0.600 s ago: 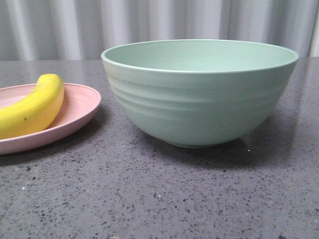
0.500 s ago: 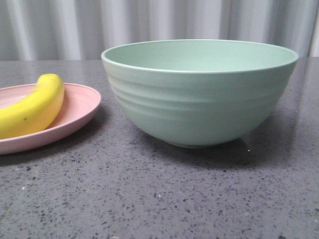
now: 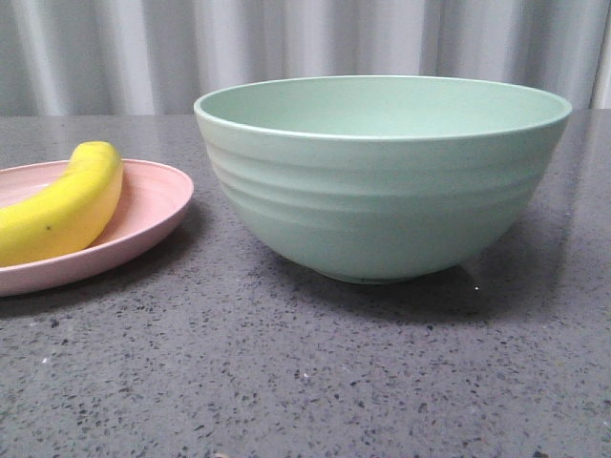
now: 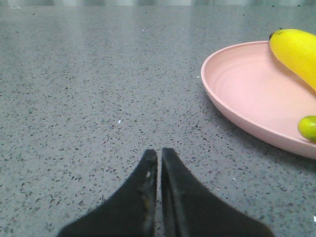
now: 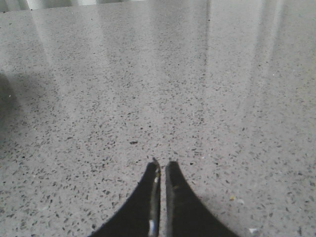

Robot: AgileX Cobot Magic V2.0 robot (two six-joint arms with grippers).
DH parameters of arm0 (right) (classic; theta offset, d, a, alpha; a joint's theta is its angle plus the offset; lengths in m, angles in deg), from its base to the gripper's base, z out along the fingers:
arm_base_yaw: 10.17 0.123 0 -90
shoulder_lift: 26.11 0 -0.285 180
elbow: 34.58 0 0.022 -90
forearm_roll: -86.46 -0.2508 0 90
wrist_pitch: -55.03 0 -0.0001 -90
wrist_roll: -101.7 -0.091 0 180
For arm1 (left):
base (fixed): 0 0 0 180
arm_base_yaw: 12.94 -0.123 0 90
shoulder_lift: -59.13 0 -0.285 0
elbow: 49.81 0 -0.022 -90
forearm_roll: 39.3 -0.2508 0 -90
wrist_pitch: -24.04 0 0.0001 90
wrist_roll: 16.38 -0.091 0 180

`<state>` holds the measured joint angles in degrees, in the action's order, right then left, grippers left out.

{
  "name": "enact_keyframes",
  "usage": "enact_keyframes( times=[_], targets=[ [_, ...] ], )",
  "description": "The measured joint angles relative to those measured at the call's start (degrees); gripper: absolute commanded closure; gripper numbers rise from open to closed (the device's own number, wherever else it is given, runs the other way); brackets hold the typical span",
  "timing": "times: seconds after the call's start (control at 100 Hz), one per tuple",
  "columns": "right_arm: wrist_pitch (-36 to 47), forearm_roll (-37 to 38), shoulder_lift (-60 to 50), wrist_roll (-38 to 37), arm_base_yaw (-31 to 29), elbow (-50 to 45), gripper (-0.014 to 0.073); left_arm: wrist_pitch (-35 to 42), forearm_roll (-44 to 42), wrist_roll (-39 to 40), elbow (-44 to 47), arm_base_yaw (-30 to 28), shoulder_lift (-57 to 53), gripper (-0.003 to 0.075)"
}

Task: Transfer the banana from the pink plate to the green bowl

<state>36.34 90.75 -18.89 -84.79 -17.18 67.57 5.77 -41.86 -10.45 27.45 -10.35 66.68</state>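
The yellow banana [image 3: 62,205] lies on the pink plate [image 3: 158,205] at the left of the front view. The big mint-green bowl [image 3: 382,200] stands just right of the plate and looks empty from this angle. In the left wrist view the plate [image 4: 247,94] and the banana [image 4: 298,52] are to one side, with the banana's greenish end [image 4: 308,127] at the frame edge. My left gripper [image 4: 159,153] is shut and empty, low over the bare table, apart from the plate. My right gripper [image 5: 163,165] is shut and empty over bare table. Neither gripper shows in the front view.
The speckled grey tabletop [image 3: 305,382] runs across the front. A pale pleated curtain [image 3: 305,48] stands behind the table. A dark shadow [image 5: 7,98] lies at the edge of the right wrist view.
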Motion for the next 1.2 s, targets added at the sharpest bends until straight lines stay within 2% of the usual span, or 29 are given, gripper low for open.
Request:
enact_keyframes(
  times=[0.63,0.89,1.2],
  targets=[
    [0.0,0.0,0.0,0.0,0.0,0.0,0.0657,0.7,-0.9,0.0,0.0,0.0,0.0,0.0741],
    [0.0,0.0,0.0,0.0,0.0,0.0,0.0657,4.4,-0.9,0.0,0.0,0.0,0.0,0.0741],
    [1.4,1.3,0.0,0.0,0.0,0.0,0.0657,5.2,-1.0,0.0,0.0,0.0,0.0,0.0741]
  ],
)
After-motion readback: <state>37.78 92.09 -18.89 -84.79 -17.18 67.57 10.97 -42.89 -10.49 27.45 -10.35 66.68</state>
